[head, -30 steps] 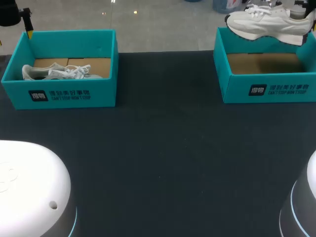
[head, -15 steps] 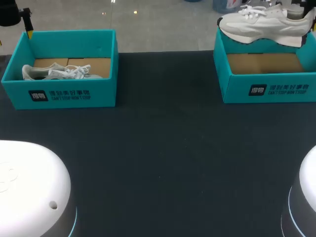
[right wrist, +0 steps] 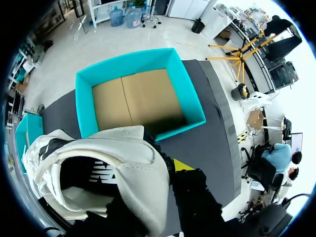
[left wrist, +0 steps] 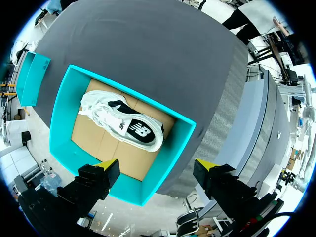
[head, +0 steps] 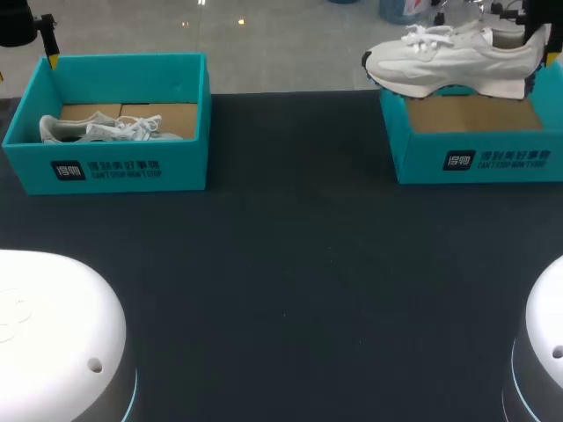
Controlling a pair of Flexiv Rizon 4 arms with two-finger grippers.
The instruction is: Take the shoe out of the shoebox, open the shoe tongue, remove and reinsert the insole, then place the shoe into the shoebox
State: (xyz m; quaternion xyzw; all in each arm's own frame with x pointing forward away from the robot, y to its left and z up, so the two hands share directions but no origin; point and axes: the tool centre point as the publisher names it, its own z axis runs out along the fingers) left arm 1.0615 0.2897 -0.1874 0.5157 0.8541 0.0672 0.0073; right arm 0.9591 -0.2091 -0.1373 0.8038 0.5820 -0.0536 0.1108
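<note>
A white sneaker (head: 449,57) hangs level above the right teal shoebox (head: 475,160), its toe out past the box's left wall. My right gripper (head: 531,19) is shut on the sneaker's heel collar. The right wrist view shows the heel (right wrist: 133,173) pinched beside one yellow tip of the gripper (right wrist: 167,170), with the empty cardboard-floored shoebox (right wrist: 185,94) below. My left gripper (left wrist: 157,165) stands open high above the left shoebox (left wrist: 61,106), where a second white sneaker (left wrist: 123,126) lies on its side. In the head view that gripper (head: 48,44) sits over the box's far left corner.
The left shoebox (head: 132,167) with its sneaker (head: 106,130) stands at the table's far left, the right one at the far right. Dark tabletop (head: 290,255) stretches between and in front of them. White arm bases fill both near corners.
My right gripper has carried the sneaker leftwards over the right box, so the toe now overhangs its left wall. The left arm has kept still.
</note>
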